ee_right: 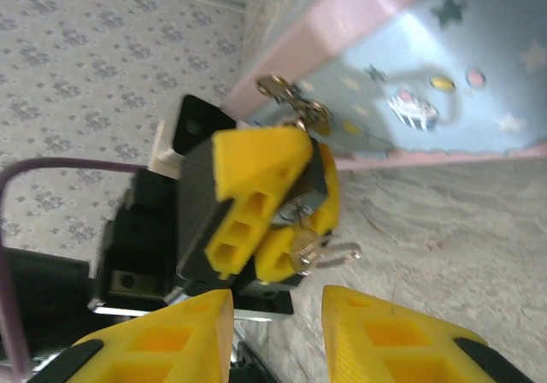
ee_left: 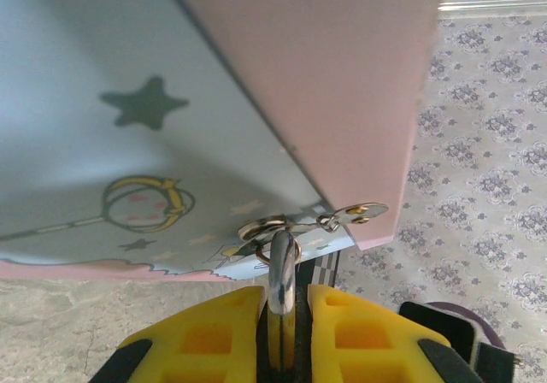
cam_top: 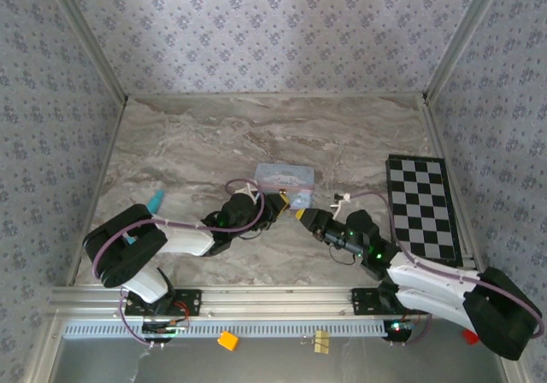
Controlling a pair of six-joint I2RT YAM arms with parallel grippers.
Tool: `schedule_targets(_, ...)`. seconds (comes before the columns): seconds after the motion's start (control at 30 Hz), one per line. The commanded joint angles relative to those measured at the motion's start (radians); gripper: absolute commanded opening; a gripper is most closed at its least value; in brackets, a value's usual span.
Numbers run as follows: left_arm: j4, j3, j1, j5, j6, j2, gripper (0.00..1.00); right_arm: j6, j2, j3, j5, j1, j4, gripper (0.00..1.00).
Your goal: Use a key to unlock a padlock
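The padlock (ee_left: 282, 268) is clamped in the left gripper (ee_left: 285, 315), hooked through the hasp (ee_left: 272, 226) of the tin (ee_left: 128, 144); the key (ee_right: 291, 253) seems already seated in it, the right gripper (ee_right: 278, 332) spread empty beside it; turning and opening are left

L wrist view: the padlock (ee_left: 282, 273) body sits hidden btwn the left gripper (ee_left: 285, 297) fingers, w/ just its silver shackle sticking out, & the tin (ee_left: 128, 101) is cut off at top/left edges. R wrist view: right gripper (ee_right: 278, 304) fingers run off the bottom edge. Top view: padlock too small to make out.
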Motion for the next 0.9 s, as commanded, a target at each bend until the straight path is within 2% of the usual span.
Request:
schedule_targets(0.0, 0.082, 0.012, 0.004, 0.023, 0.019, -0.011, 0.0, 0.064, 0.06, 0.012, 0.038, 0.031, 0.101, 0.32)
schedule_targets(0.23, 0.101, 0.002, -0.006, 0.018, 0.011, -0.009, 0.0, 0.102, 0.174, 0.019, 0.083, 0.074, 0.231, 0.24)
schedule_targets(0.53, 0.099, -0.003, -0.016, 0.015, 0.015, -0.018, 0.0, 0.087, 0.139, 0.023, 0.109, 0.043, 0.172, 0.24)
schedule_targets(0.87, 0.103, 0.011, -0.03, 0.014, 0.015, -0.008, 0.0, 0.095, 0.18, 0.034, 0.1, 0.05, 0.179, 0.24)
